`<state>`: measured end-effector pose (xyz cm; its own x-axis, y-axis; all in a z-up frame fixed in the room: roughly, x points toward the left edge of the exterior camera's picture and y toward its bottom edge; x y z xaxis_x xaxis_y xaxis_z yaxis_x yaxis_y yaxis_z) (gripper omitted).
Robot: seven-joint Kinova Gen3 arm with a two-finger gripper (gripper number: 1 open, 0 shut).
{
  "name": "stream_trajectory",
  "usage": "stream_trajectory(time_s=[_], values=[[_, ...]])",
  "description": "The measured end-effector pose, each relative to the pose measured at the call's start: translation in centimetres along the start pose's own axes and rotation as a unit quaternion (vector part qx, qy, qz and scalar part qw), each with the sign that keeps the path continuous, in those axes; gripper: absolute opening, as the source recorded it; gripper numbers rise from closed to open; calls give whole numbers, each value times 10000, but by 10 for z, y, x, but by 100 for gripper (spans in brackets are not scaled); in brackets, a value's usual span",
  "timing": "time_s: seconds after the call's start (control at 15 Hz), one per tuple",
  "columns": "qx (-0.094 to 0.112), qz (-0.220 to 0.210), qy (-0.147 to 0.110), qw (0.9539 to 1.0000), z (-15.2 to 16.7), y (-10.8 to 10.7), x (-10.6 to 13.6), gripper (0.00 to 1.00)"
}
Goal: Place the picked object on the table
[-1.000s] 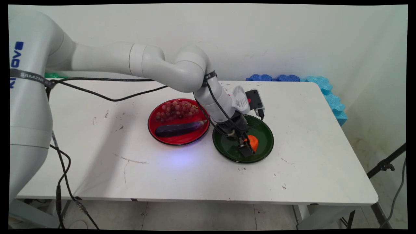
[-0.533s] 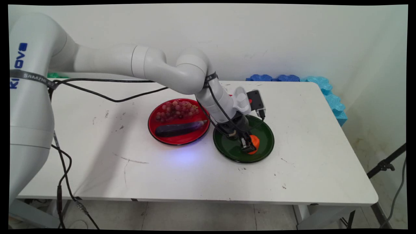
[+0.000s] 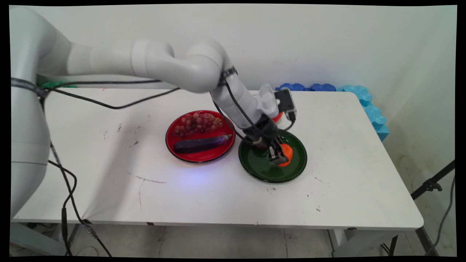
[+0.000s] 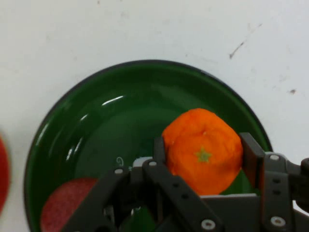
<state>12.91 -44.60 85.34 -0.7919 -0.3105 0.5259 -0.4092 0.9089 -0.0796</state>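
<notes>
So in the last second the end effector (image 4: 203, 157) has clamped onto the orange (image 4: 203, 155) and started lifting it off the green plate (image 4: 96, 125), red plate (image 3: 189, 154) off to its side.

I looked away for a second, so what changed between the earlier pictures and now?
The gripper, shut on the orange, rose a little over the green plate, taking the orange up with it. The red plate, its grapes and its eggplant stayed as they were.
</notes>
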Motion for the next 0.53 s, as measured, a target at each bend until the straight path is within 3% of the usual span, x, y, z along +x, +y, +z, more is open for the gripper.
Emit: stream_trajectory(time_s=[0.27, 0.53], values=[[-47, 3, 183, 9998, -62, -2, 2, 0], [-126, 55, 258, 9996, -112, -10, -13, 0]])
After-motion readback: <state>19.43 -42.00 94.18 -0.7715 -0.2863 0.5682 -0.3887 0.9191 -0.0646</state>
